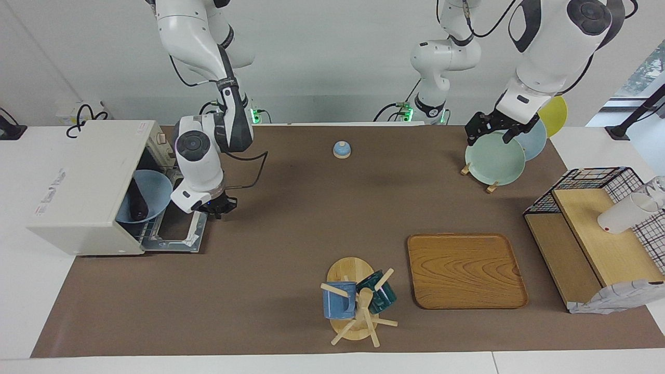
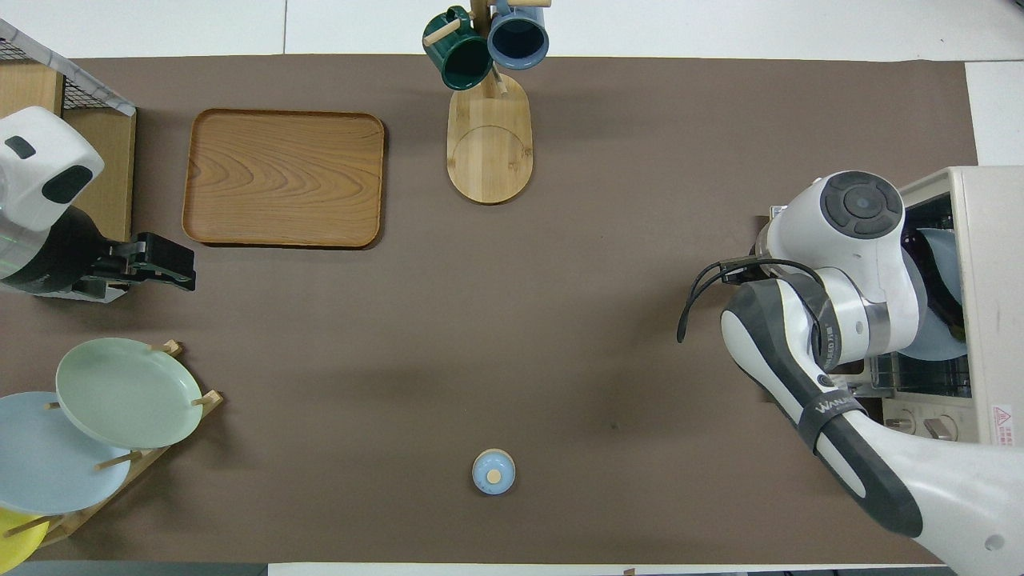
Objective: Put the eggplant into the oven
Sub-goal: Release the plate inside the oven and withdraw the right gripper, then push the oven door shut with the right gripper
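The cream-white oven (image 1: pixel 83 176) (image 2: pixel 988 240) stands at the right arm's end of the table, its door (image 1: pixel 176 240) folded down flat. Inside, on the rack, a light blue plate (image 1: pixel 158 189) carries the dark eggplant (image 1: pixel 138 203). My right gripper (image 1: pixel 219 205) is shut and empty, low over the table just off the door's edge, outside the oven. In the overhead view the right arm's wrist hides it. My left gripper (image 1: pixel 491 130) (image 2: pixel 164 264) waits open, up between the plate rack and the wire shelf.
A rack with green, blue and yellow plates (image 1: pixel 496 158) stands at the left arm's end. A small blue lidded jar (image 1: pixel 341 149) sits near the robots. A wooden tray (image 1: pixel 465 270), a mug tree (image 1: pixel 358 301) and a wire shelf (image 1: pixel 597 228) lie farther out.
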{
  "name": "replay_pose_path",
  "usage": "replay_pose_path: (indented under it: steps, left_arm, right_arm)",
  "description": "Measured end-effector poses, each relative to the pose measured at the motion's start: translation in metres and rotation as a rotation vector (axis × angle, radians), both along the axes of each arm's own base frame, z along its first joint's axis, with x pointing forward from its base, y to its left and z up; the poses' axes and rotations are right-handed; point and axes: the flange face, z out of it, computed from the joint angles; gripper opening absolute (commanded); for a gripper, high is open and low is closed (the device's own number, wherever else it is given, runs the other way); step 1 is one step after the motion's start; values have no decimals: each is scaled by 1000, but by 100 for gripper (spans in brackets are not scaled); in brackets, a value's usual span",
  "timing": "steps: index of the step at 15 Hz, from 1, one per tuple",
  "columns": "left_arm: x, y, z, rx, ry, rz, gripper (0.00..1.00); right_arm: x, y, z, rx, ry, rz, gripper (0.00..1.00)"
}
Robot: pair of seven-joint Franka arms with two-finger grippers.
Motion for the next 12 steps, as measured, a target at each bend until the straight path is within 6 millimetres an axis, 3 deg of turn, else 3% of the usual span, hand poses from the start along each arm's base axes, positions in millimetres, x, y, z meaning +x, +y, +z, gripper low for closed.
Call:
replay_pose_path:
  steps: [4,8,12]
  left_arm:
    - [0,0,0,0,0,0,100]
    - [0,0,0,0,0,0,100]
    - [0,0,0,0,0,0,100]
  right_arm:
    - [-4,-1,-17,-42,30,39,0]
    - [-5,12,-19,-121,26,134,0]
    - [-7,8,-20,-183,53,174,0]
